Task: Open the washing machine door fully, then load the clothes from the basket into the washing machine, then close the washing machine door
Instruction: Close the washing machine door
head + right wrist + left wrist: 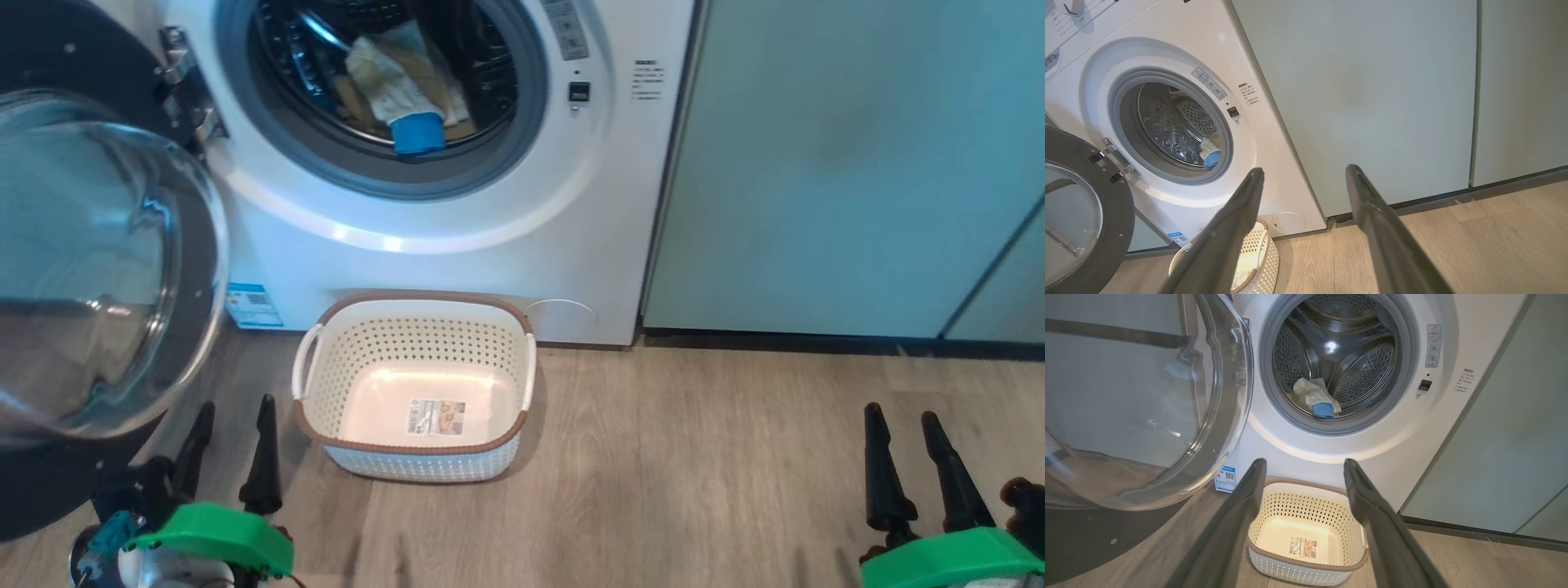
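The washing machine stands with its door swung wide open to the left. Pale yellow clothes with a blue part lie in the steel drum at the front of the opening. The cream basket sits on the floor below the opening, with just its label inside. My left gripper is open, low at the basket's left. My right gripper is open, far right of the basket.
Pale green cabinet doors stand right of the machine above a dark plinth. Wood-look floor stretches between the basket and my right gripper. The open door hangs close over my left arm.
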{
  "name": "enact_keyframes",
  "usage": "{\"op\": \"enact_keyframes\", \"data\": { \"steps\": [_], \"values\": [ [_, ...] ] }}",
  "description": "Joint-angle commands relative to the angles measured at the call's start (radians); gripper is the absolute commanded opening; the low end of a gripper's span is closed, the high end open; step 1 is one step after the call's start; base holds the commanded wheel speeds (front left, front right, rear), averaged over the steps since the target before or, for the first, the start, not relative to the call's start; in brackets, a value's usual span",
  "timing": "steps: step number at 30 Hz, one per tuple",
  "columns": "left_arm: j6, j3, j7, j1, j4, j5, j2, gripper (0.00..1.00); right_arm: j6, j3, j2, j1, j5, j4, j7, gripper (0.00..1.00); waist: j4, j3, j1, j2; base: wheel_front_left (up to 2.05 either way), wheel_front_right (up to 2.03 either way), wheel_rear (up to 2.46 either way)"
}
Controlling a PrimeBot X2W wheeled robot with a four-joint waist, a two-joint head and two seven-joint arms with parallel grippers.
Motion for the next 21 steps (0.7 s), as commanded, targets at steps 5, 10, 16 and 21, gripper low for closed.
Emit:
{"op": "enact_keyframes", "data": {
  "steps": [5, 10, 16, 21],
  "values": [
    [-0.001, 0.048, -0.006, -0.043, -0.035, -0.006, 0.003, 1.00, 0.000, 0.017, -0.014, -0.014, -0.005, -0.029, -0.007, 1.00, 0.065, -0.002, 0.0000, 0.0000, 0.00, 0.00, 0.00],
    [0.000, 0.058, -0.006, -0.049, -0.032, 0.004, -0.004, 1.00, 0.000, 0.019, -0.008, -0.016, -0.004, -0.035, -0.007, 1.00, 0.136, -0.001, 0.0000, 0.0000, 0.00, 0.00, 0.00],
    [0.009, 0.074, -0.006, -0.059, -0.026, 0.011, -0.013, 1.00, 0.000, 0.017, -0.003, -0.016, -0.003, -0.035, -0.007, 1.00, 0.239, 0.005, 0.0000, 0.0000, 0.00, 0.00, 0.00],
    [0.012, 0.085, -0.006, -0.068, -0.015, 0.007, -0.018, 1.00, 0.000, 0.027, -0.002, -0.026, -0.005, -0.035, -0.007, 1.00, 0.321, 0.011, 0.0000, 0.0000, 0.00, 0.00, 0.00]
  ]
}}
